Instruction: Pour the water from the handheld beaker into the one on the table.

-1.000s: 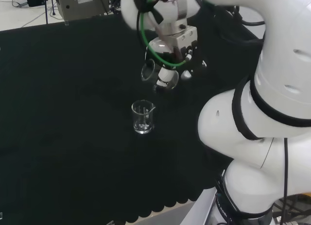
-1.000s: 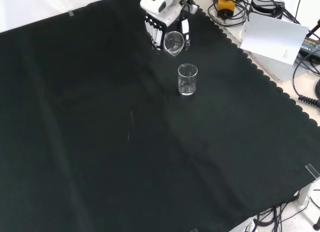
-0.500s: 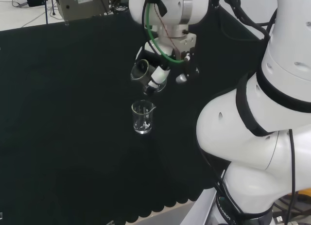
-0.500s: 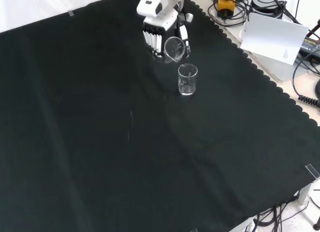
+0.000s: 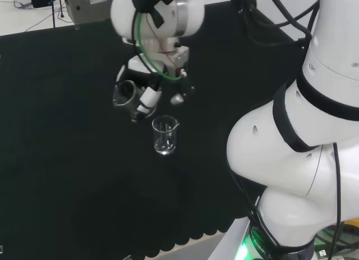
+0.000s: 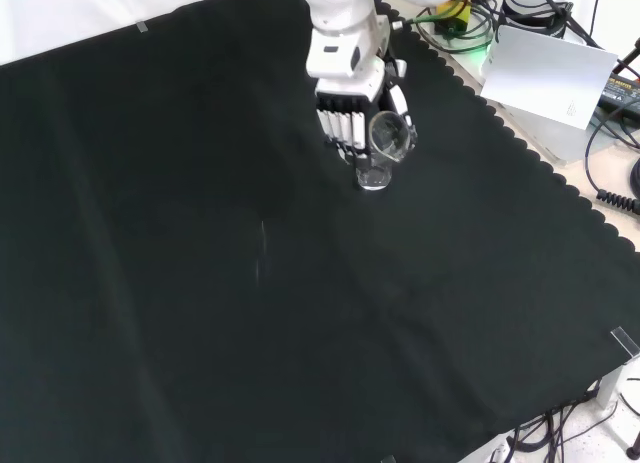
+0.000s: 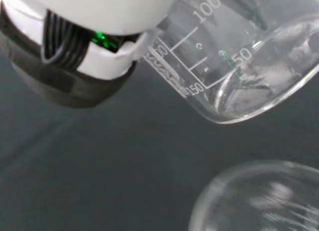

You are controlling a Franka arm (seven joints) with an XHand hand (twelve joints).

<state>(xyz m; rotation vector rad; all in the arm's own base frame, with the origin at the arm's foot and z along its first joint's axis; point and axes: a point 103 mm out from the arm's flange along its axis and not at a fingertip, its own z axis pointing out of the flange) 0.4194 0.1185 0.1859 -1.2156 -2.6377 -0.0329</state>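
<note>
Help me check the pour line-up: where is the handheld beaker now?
In the head view, the handheld beaker is tilted in the hand, up and left of the table beaker.

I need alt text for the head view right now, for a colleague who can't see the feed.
The hand holds a clear beaker tipped on its side, up and to the left of an upright clear beaker standing on the black cloth. The arm's big white links stand at the right.
</note>
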